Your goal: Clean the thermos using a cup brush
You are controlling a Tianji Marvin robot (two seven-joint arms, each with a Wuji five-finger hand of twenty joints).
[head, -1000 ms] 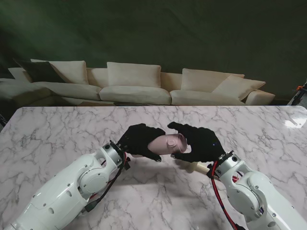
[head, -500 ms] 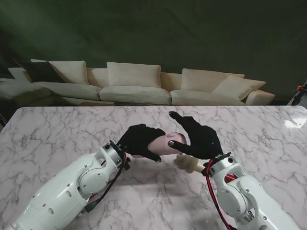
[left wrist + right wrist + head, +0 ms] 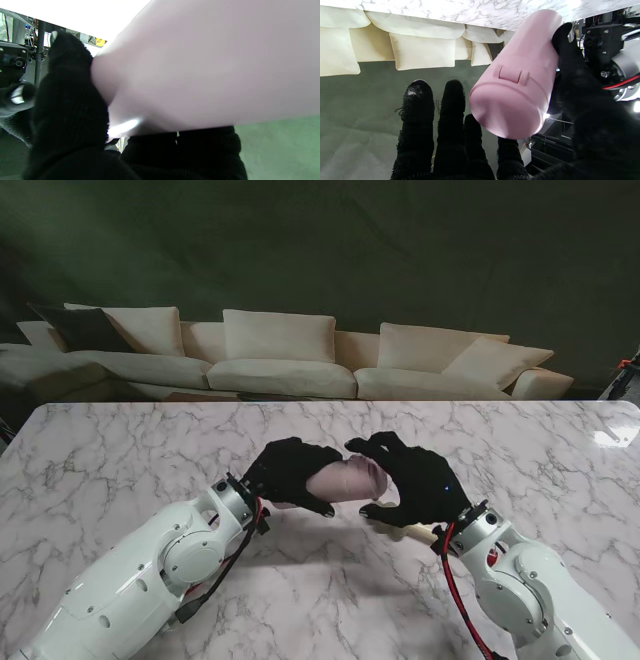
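Marble worktop (image 3: 120, 450) mostly bare; cream sofa (image 3: 280, 365) runs along its far edge against a dark wall. Pink thermos (image 3: 345, 480) held off the worktop near the middle, lying roughly sideways, lid end toward the right. Lid is on, with a small latch (image 3: 511, 74) on its side, so the inside can't be seen. Left hand (image 3: 290, 472), black-gloved, wrapped around the thermos body; in the left wrist view the thermos (image 3: 212, 65) fills the frame against the palm. Right hand (image 3: 410, 478) sits at the lid end, fingers (image 3: 451, 105) spread and loosely curled beside the thermos (image 3: 515, 87), thumb alongside it; can't tell if it really grips. Cream handle of the cup brush (image 3: 415, 529) pokes out under the right hand, just nearer to me; brush head hidden.
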